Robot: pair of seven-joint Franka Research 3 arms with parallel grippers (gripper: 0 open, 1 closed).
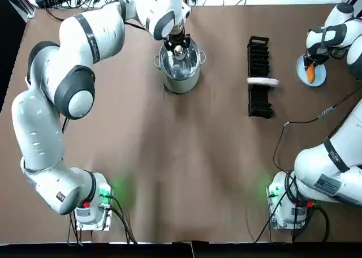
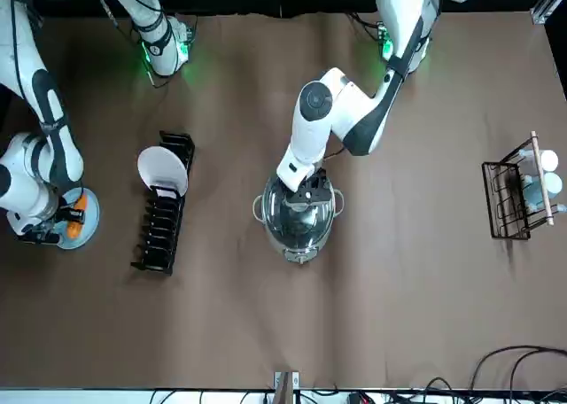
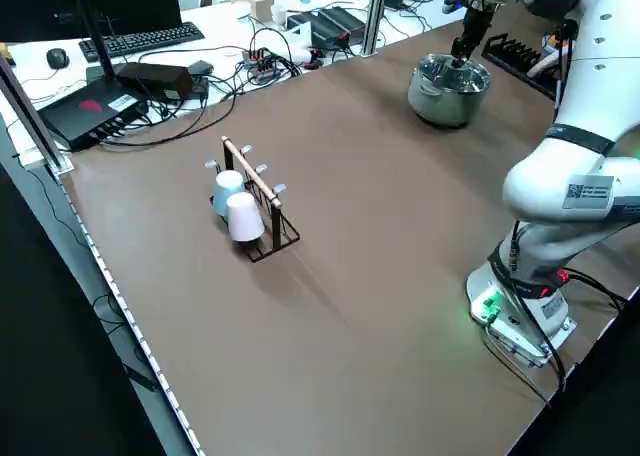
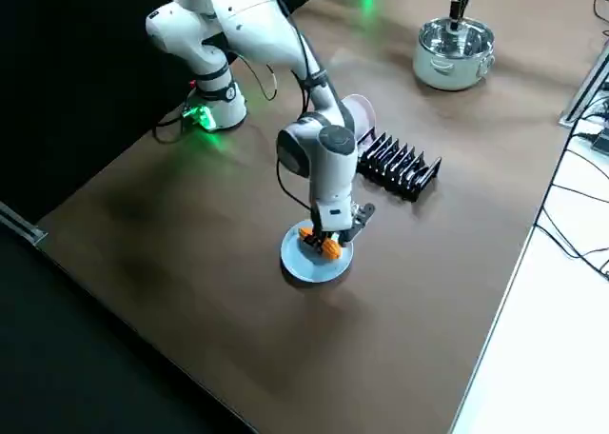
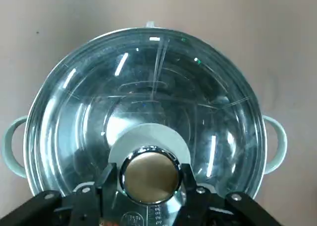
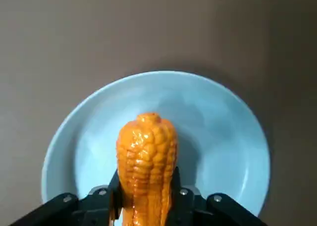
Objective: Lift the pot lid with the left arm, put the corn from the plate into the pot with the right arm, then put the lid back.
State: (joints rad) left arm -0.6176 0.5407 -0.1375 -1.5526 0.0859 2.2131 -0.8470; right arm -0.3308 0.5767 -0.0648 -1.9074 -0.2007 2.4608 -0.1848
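Observation:
A steel pot [image 1: 180, 74] stands at the far middle of the table with its glass lid [image 5: 148, 102] over it. My left gripper [image 1: 178, 47] comes down on the lid from above, its fingers shut on the metal knob [image 5: 150, 174]. At the far right, an orange corn cob [image 1: 310, 71] lies over a light blue plate [image 1: 319, 77]. My right gripper [image 6: 146, 191] is shut on the corn [image 6: 146, 151], one finger on each side. I cannot tell whether the corn still touches the plate [image 6: 223, 151].
A black dish rack [image 1: 259, 99] holding one white plate [image 1: 263, 81] stands between the pot and the blue plate. A wire cup rack [image 2: 516, 191] with cups sits on my left side of the table. Cables run along the far edge.

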